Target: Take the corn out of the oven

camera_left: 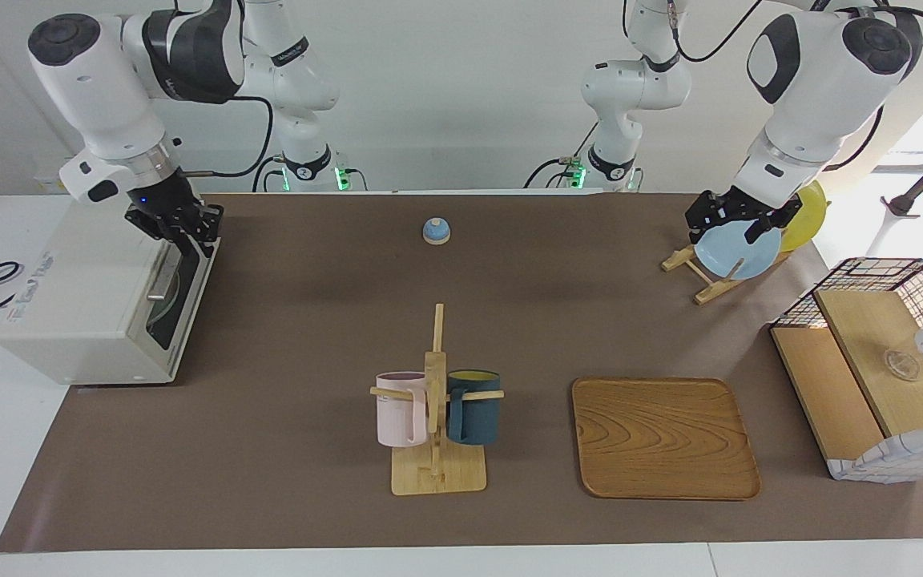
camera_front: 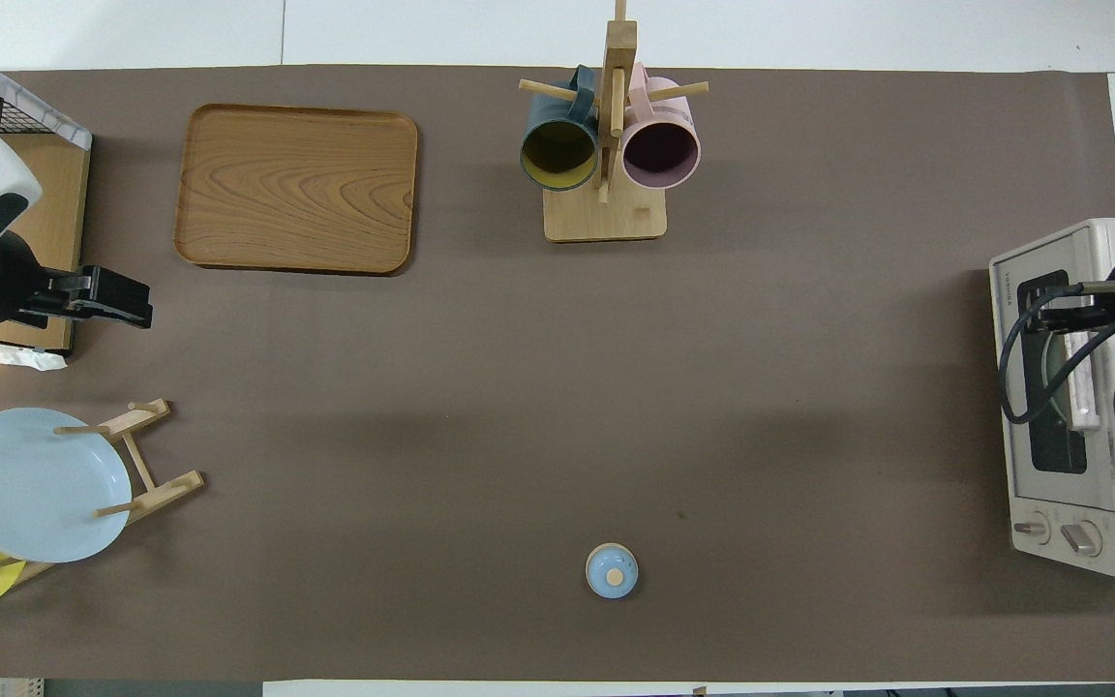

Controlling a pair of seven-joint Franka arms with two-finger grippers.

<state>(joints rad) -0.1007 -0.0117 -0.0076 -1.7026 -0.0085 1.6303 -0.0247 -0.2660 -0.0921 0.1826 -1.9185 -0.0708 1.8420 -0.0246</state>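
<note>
We see our right gripper [camera_left: 179,234] at the metal bar handle [camera_left: 167,270] of the shut boxy cream-white toaster oven [camera_left: 85,292] at the tabletop's edge; its grip we cannot tell. Our left gripper [camera_left: 738,222] waits open near the pale blue plate [camera_left: 738,250].

**Two high cameras covering one table from its two long edges**

The facing camera is looking from high up across the table [camera_left: 269,449] toward the robots, taking in both arm bases and the wall. The overhead camera is sitting above the robots' edge, looking steeply down and forward, framing the table [camera_front: 519,387] more tightly. Both are standing well back. They are sharing the whole brown mat, from the oven [camera_left: 93,288] [camera_front: 1070,407] at one end to the basket box [camera_left: 878,369] [camera_front: 35,194] at the other, turned half a turn.
</note>
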